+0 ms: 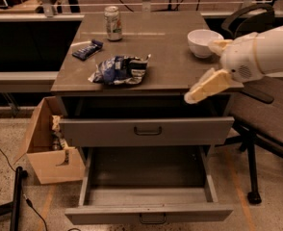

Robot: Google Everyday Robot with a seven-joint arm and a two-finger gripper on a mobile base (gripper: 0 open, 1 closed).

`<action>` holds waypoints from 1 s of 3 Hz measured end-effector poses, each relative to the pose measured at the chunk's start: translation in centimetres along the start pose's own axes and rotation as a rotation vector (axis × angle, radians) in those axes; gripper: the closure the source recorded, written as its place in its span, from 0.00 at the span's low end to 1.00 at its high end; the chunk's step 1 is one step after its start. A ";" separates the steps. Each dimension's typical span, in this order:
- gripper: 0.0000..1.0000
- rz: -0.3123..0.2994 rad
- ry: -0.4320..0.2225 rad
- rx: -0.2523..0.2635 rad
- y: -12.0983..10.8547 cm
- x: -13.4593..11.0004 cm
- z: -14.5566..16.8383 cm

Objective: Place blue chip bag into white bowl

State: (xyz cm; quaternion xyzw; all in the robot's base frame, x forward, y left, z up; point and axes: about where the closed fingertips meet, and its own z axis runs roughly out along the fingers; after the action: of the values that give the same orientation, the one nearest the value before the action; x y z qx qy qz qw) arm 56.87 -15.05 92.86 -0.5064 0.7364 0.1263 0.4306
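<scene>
The blue chip bag [120, 70] lies crumpled on the grey tabletop [170, 66], near its front left. The white bowl [203, 42] stands upright and empty at the table's right side. My gripper [205, 86] comes in from the right on a cream-coloured arm [262, 49]. It hangs at the table's front right edge, in front of and just below the bowl. It is well to the right of the bag and holds nothing that shows.
A green-and-white drink can [113, 23] stands at the back left. A flat dark blue wrapper [87, 49] lies left of the bag. The bottom drawer [148, 189] is pulled open. A cardboard box [45, 146] sits on the floor left. A chair [269, 112] stands right.
</scene>
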 end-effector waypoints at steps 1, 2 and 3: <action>0.00 0.016 -0.116 0.029 -1.2 -0.9 3.6; 0.00 0.103 -0.163 0.015 -1.3 -3.4 9.5; 0.00 0.115 -0.165 0.006 -1.1 -3.8 9.9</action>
State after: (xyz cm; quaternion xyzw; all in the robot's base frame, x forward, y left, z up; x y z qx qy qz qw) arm 63.29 -6.96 90.10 -0.4497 0.7266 0.1900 0.4834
